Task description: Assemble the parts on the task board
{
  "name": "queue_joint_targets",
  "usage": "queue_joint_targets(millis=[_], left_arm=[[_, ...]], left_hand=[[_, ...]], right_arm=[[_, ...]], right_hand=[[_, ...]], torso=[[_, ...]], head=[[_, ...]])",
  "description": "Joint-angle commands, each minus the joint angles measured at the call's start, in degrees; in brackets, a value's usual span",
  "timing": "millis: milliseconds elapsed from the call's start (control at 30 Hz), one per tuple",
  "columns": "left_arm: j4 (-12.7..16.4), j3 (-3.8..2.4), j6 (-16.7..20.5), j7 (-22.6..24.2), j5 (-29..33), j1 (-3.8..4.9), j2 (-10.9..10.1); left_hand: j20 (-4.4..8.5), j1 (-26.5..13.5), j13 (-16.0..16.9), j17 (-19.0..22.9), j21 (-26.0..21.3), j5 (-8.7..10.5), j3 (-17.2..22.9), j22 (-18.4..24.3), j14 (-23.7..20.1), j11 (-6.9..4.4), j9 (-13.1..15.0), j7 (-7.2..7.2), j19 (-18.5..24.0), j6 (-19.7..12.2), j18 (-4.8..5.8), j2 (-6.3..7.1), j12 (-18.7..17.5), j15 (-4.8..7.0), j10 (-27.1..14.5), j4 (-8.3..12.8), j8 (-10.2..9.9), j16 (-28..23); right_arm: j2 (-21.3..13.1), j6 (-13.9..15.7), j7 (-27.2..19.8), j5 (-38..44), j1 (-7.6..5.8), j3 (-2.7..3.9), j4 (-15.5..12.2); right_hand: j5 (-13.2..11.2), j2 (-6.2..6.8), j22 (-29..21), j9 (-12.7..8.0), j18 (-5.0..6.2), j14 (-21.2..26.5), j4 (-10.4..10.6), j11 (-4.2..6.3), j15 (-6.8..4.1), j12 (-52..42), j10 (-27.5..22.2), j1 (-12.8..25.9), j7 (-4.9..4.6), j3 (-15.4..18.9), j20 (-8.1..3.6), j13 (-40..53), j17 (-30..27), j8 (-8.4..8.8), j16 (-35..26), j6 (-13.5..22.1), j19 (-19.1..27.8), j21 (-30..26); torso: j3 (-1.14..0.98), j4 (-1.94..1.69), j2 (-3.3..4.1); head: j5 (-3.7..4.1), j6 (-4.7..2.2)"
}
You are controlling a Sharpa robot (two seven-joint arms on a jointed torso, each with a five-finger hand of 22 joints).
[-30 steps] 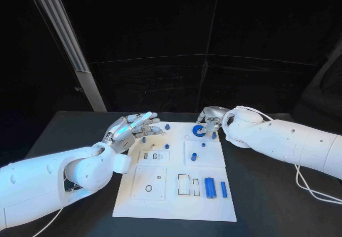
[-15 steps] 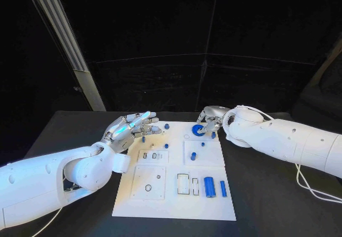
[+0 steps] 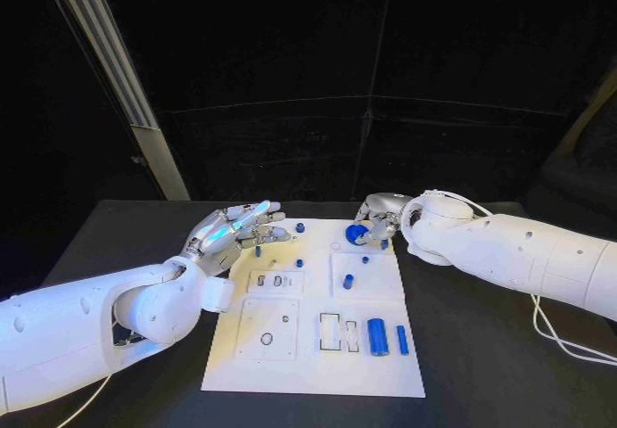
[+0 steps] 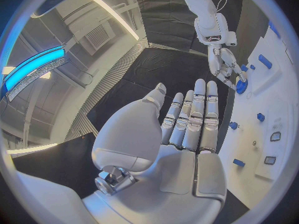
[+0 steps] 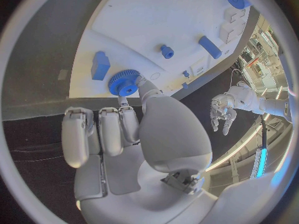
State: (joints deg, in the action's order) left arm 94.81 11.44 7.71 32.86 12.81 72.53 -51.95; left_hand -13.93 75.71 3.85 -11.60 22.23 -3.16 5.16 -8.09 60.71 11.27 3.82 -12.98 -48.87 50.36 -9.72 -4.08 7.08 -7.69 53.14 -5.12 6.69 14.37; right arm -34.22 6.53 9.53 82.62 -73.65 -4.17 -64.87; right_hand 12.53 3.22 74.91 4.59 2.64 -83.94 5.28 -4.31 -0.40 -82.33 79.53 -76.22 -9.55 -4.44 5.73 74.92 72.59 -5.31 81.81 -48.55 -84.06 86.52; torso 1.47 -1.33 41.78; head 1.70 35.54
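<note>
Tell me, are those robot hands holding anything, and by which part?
The right hand pinches a blue gear by its toothed rim, between thumb and fingers. The left hand holds nothing.

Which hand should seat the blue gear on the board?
Right. The right hand already pinches the blue gear over the board's far end; the left hand hovers open, holding nothing.

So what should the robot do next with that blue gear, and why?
Probably lift the blue gear slightly off the task board. The right hand pinches it at the board's far edge, apparently not yet seated anywhere. The left hand holds nothing.
</note>
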Motion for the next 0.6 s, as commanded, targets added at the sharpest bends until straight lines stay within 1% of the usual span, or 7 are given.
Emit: queue_joint_targets(millis=[33,300,367,400,467,533,600], left_arm=[[0.05,-0.04,-0.78,0.21,-0.06,0.08,0.00],[0.02,-0.04,-0.78,0.19,-0.06,0.08,0.03],[0.00,-0.03,-0.77,0.19,-0.06,0.08,0.04],[-0.01,-0.03,-0.77,0.19,-0.06,0.08,0.04],[-0.02,-0.03,-0.76,0.18,-0.06,0.08,0.03],[-0.02,-0.03,-0.76,0.18,-0.06,0.08,0.02],[-0.04,-0.03,-0.76,0.17,-0.06,0.08,0.02]], left_hand=[[-0.19,0.06,-0.01,-0.05,-0.35,-0.19,0.00,0.09,0.18,0.13,-0.05,-1.81,-0.19,-0.42,-0.71,-0.66,-0.23,-0.25,0.04,0.46,-0.34,-0.37],[-0.20,0.07,-0.01,-0.06,-0.35,-0.19,0.03,0.10,0.19,0.12,-0.05,-1.81,-0.19,-0.41,-0.71,-0.66,-0.24,-0.25,0.05,0.50,-0.34,-0.39],[-0.20,0.07,-0.01,-0.06,-0.35,-0.19,0.03,0.10,0.19,0.12,-0.05,-1.81,-0.19,-0.41,-0.71,-0.66,-0.24,-0.25,0.05,0.50,-0.34,-0.39],[-0.20,0.07,-0.01,-0.06,-0.35,-0.19,0.03,0.10,0.19,0.12,-0.05,-1.81,-0.19,-0.41,-0.71,-0.66,-0.24,-0.25,0.05,0.50,-0.34,-0.39],[-0.20,0.07,-0.01,-0.06,-0.35,-0.19,0.03,0.10,0.19,0.12,-0.05,-1.81,-0.19,-0.41,-0.71,-0.66,-0.24,-0.25,0.05,0.50,-0.34,-0.39],[-0.20,0.07,-0.01,-0.06,-0.35,-0.19,0.03,0.10,0.19,0.12,-0.05,-1.81,-0.19,-0.41,-0.71,-0.66,-0.24,-0.25,0.05,0.50,-0.34,-0.39],[-0.20,0.07,-0.01,-0.06,-0.35,-0.19,0.03,0.10,0.19,0.12,-0.05,-1.81,-0.19,-0.41,-0.71,-0.66,-0.24,-0.25,0.05,0.50,-0.34,-0.39]], right_arm=[[0.06,-1.55,-0.07,0.72,-0.06,0.01,0.14],[0.22,-1.46,0.28,0.87,0.15,0.01,0.42],[0.30,-1.07,0.32,1.06,0.19,0.01,0.45],[0.32,-0.81,0.26,1.25,0.22,0.01,0.43],[0.34,-0.14,-0.02,1.66,0.28,0.01,0.33],[0.37,0.60,-0.45,1.95,0.33,0.01,0.18],[0.43,1.57,-0.93,2.38,0.39,0.01,-0.04]], right_hand=[[0.30,-0.43,5.87,0.01,-0.74,-3.08,-0.47,-0.27,0.43,0.33,-0.02,-0.18,-0.01,-0.07,0.46,0.82,0.13,0.05,0.31,0.29,-0.65,0.34],[0.56,-1.40,6.06,0.19,-0.76,-3.00,-1.52,-0.33,0.53,0.58,-0.28,-1.42,-0.09,-1.07,0.65,0.67,0.27,-0.70,0.45,-0.12,-0.73,0.40],[-0.65,-1.95,6.13,0.28,-0.77,-2.97,-2.19,-0.32,0.54,0.62,-0.27,-2.18,-0.10,-1.91,0.68,0.75,0.33,-1.13,0.51,-0.45,-0.75,0.42],[-0.84,-2.18,6.13,0.31,-0.77,-2.97,-2.45,-0.32,0.54,0.65,-0.27,-2.48,-0.11,-2.28,0.69,0.76,0.36,-1.27,0.54,-0.56,-0.74,0.42],[-1.53,-3.21,6.26,0.66,-0.79,-2.96,-3.67,-0.29,0.51,0.48,0.03,-4.08,-0.16,-4.00,0.67,1.18,0.45,-2.33,0.60,-2.29,-0.80,0.47],[-1.93,-3.62,6.31,0.78,-0.80,-2.96,-4.38,-0.29,0.51,0.44,0.15,-4.70,-0.17,-5.11,0.68,1.34,0.54,-2.84,0.66,-3.19,-0.81,0.49],[-2.84,-4.45,6.49,1.05,-0.83,-2.95,-5.36,-0.13,0.38,0.31,0.37,-5.75,0.03,-6.78,0.63,1.64,0.63,-3.75,0.72,-4.95,-0.91,0.56]], torso=[[-0.02,0.00,0.02],[-0.01,-0.01,0.00],[-0.01,-0.04,0.00],[-0.02,-0.06,-0.01],[-0.01,-0.07,-0.01],[0.00,-0.02,0.00],[-0.01,0.05,0.00]], head=[[-0.08,0.12],[-0.21,0.26],[-0.20,0.36],[-0.20,0.40],[-0.21,0.45],[-0.24,0.47],[-0.27,0.46]])
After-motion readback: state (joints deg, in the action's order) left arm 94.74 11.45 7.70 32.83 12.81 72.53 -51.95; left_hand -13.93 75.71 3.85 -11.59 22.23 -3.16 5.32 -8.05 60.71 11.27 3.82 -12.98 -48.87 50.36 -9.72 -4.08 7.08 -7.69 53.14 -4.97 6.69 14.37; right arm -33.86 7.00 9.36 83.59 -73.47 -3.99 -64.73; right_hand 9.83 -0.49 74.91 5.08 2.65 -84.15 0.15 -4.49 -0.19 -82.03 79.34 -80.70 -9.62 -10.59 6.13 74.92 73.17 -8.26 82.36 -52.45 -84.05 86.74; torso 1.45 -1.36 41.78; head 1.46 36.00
